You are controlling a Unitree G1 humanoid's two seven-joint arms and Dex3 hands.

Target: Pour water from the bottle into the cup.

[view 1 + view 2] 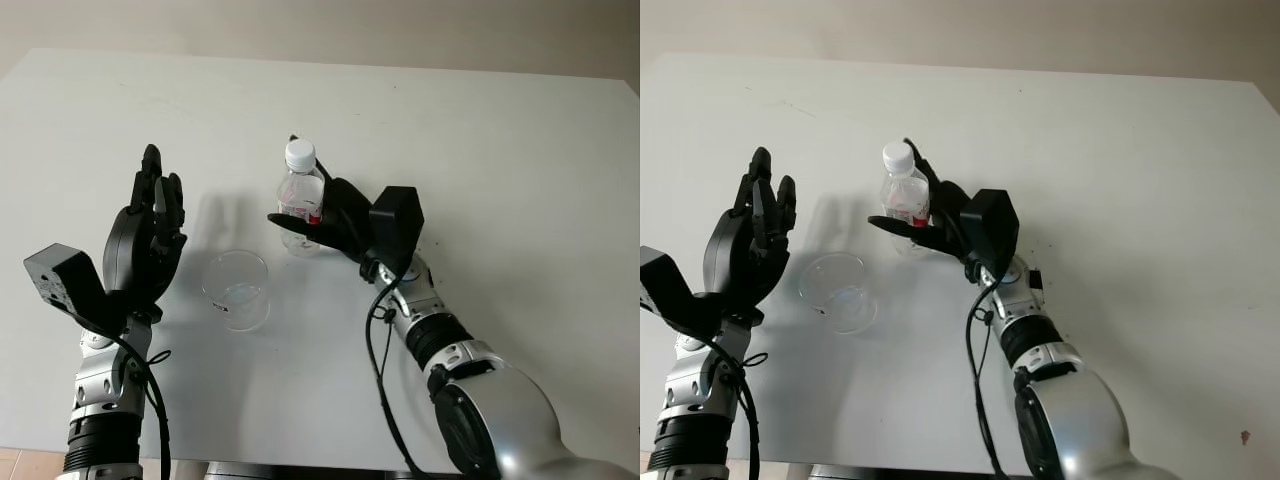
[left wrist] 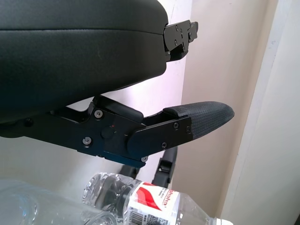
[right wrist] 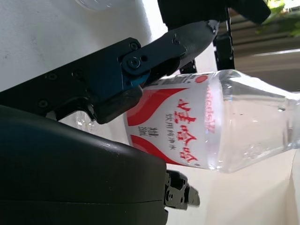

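So, the right robot hand is open around the bottle, with the fingers not yet closed on the red-and-white label as seen in the right wrist view. The bottle is upright, its base at or just above the desk; contact with the surface can't be made out. A white cap is still screwed on top, and the clear body above the label can be seen sticking out past the fingers. One finger is stretched across the front of the bottle low down, and the palm is set behind it on the robot's right side.

Just beside that robot hand, toward the robot's left and a bit nearer the robot, the cup is found standing upright on the desk. It's clear plastic, open at the top, and whether anything is in it can't be told. The cup and the bottle are near each other but not touching.

On the far side of the cup from the bottle, the left robot hand is held open, raised above the desk with its fingers pointed away from the robot. Nothing is gripped by it. In the left wrist view, one padded fingertip is seen stretched out, with the bottle's label and the rim of the cup visible beyond it.

A black cable is looped along the right forearm. The desk itself is plain white, and shadows of both robot hands are cast on it.
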